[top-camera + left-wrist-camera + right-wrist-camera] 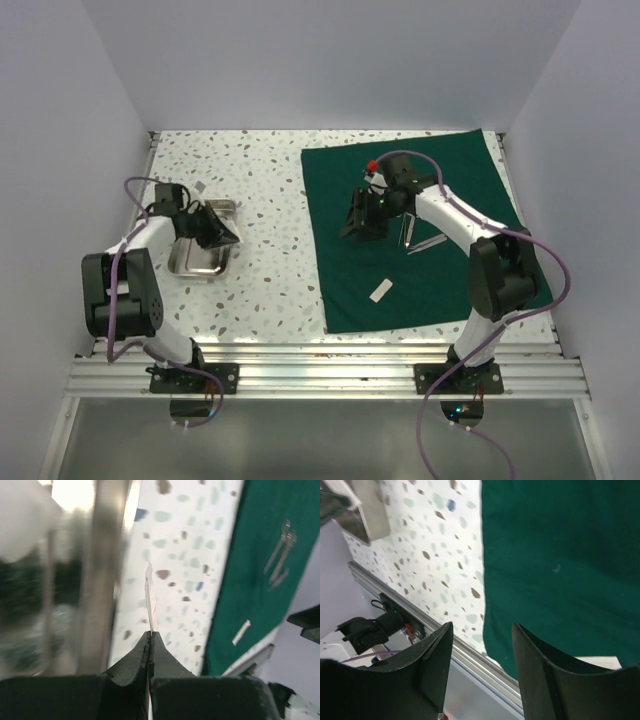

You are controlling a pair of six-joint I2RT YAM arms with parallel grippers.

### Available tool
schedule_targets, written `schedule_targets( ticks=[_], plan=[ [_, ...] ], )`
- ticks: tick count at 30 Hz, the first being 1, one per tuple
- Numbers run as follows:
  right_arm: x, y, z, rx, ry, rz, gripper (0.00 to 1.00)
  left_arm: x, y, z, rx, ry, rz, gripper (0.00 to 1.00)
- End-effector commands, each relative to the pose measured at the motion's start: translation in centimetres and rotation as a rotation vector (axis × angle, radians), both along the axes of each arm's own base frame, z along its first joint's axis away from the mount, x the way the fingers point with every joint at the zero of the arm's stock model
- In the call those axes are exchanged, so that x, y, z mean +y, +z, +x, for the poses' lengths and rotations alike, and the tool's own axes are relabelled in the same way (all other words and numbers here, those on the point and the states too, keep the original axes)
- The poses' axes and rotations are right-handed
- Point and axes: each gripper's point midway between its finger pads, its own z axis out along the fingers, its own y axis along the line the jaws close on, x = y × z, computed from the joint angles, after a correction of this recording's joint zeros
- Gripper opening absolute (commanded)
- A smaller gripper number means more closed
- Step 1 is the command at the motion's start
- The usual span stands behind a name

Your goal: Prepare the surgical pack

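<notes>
- Where the left arm bends in over the left side of the speckled worktop (270, 170), the left gripper (150, 636) is closed on one thin white gauze piece (149, 595). The piece is seen edge-on and stands straight out from the pinched fingertips.
- One shiny steel tray (196, 262) sits on the worktop directly under that arm. From above, the gripper is over the tray's right side. In the left wrist view the tray is only a blur just to the left of the held piece.
- One dark green cloth (340, 180) lies spread flat over the right half of the worktop. It is well apart from the tray, with bare speckled surface between them.
- The right gripper (481, 627) hovers over the left-centre part of the cloth. Its jaws stand apart and there is nothing between them.
- A second gauze piece (381, 290) lies flat on the cloth near its front edge, just in front of the right gripper. That makes two gauze pieces in all, one held and one on the cloth.
- The steel instruments (425, 238) lie close together on the cloth, just to the right of the right gripper. Two can be made out from above, one roughly upright in the picture and one slanted. Whether there is a third among them I cannot tell.
</notes>
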Motion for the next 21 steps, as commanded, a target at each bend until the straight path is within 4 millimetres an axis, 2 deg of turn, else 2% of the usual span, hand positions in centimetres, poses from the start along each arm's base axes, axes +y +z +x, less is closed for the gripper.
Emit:
schedule_targets(
  ticks=[1, 2, 7, 10, 13, 15, 16, 18, 20, 21],
  plan=[
    [-1.8, -1.9, -1.6, 0.054, 0.02, -0.062, 0.55, 4.1, -0.9, -2.7, 0.057, 0.045, 0.2, 0.0],
    [-1.9, -2.0, -1.7, 0.057, 0.016, -0.061, 0.55, 5.2, -1.1, -2.8, 0.066, 0.077, 0.233, 0.0],
    [-2.3, -2.4, -2.0, 0.068, 0.014, -0.067, 0.55, 7.6, -3.5, -4.2, 0.193, 0.125, 0.293, 0.0],
    [-2.5, -2.4, -2.1, 0.064, 0.007, -0.066, 0.55, 8.1, -4.5, -4.5, 0.222, 0.132, 0.306, 0.0],
    [-2.9, -2.4, -2.4, 0.069, -0.006, -0.067, 0.55, 9.0, -4.6, -4.5, 0.24, 0.14, 0.34, 0.0],
    [-3.1, -2.5, -2.7, 0.069, -0.01, -0.072, 0.55, 9.4, -3.9, -4.1, 0.222, 0.145, 0.361, 0.12],
    [-3.4, -2.6, -3.1, 0.073, -0.021, -0.08, 0.56, 9.6, -3.7, -4.0, 0.221, 0.148, 0.375, 0.28],
    [-4.1, -2.8, -3.8, 0.082, -0.05, -0.101, 0.56, 9.9, -2.4, -3.6, 0.196, 0.163, 0.387, 0.44],
    [-4.7, -3.1, -4.3, 0.09, -0.071, -0.114, 0.55, 10.1, -1.7, -3.5, 0.185, 0.179, 0.399, 0.49],
    [-4.8, -3.3, -4.6, 0.097, -0.077, -0.117, 0.53, 10.2, -1.1, -3.4, 0.167, 0.189, 0.404, 0.55]
  ],
)
